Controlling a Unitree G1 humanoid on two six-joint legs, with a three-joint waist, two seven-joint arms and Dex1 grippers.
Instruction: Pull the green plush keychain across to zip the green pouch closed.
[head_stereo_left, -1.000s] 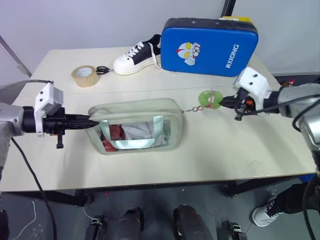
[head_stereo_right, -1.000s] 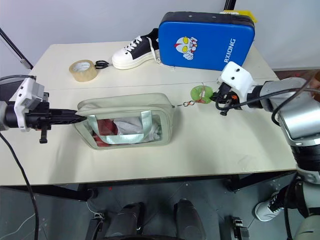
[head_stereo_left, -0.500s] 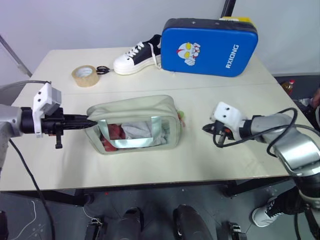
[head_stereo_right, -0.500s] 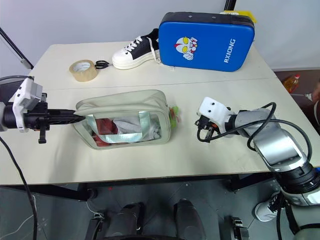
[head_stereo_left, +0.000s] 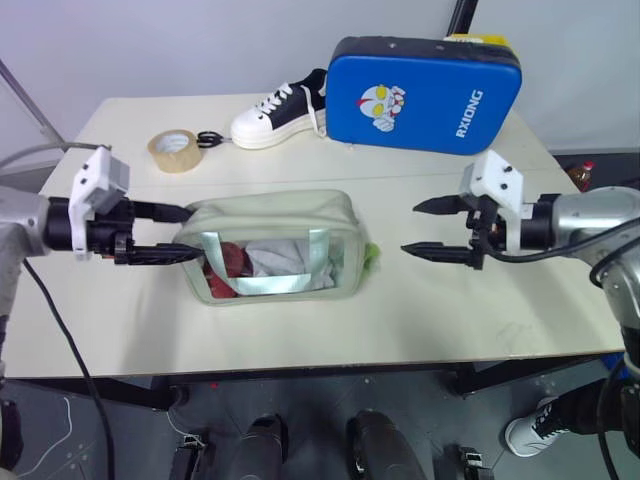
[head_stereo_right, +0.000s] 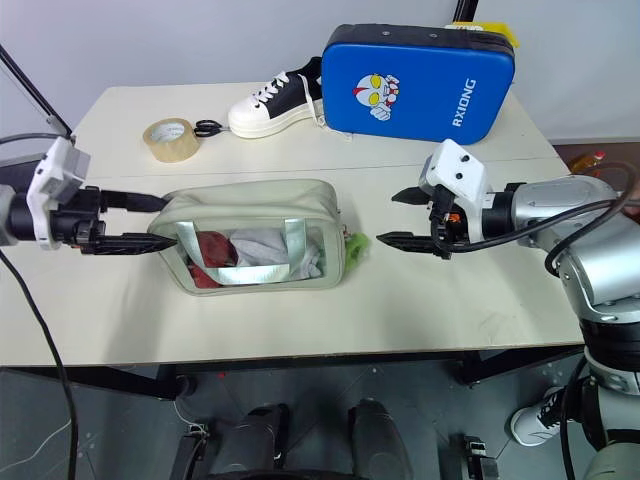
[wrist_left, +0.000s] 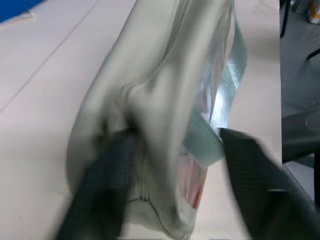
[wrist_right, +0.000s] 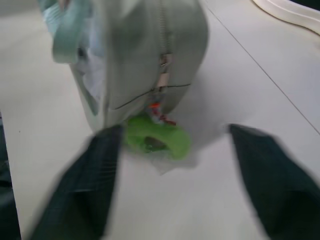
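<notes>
The green pouch (head_stereo_left: 275, 247) is lying on the table (head_stereo_left: 430, 300) between the two grippers. The green plush keychain (wrist_right: 157, 137) is hanging at the pouch's right end, resting on the tabletop — free of the right gripper (head_stereo_left: 420, 228), whose fingers are standing spread wide, just beside it. The left gripper (head_stereo_left: 175, 232) is also gaping — its fingers straddling the pouch's left end.

The right gripper (head_stereo_right: 398, 218) is now open and holds nothing; a second ago it pinched the green plush keychain (wrist_right: 156, 138) far out to the side. The keychain now lies on the table, right against the end of the green pouch (head_stereo_right: 255, 210). The left gripper (head_stereo_left: 170, 233) has opened too, letting go of the pouch's other end.
</notes>
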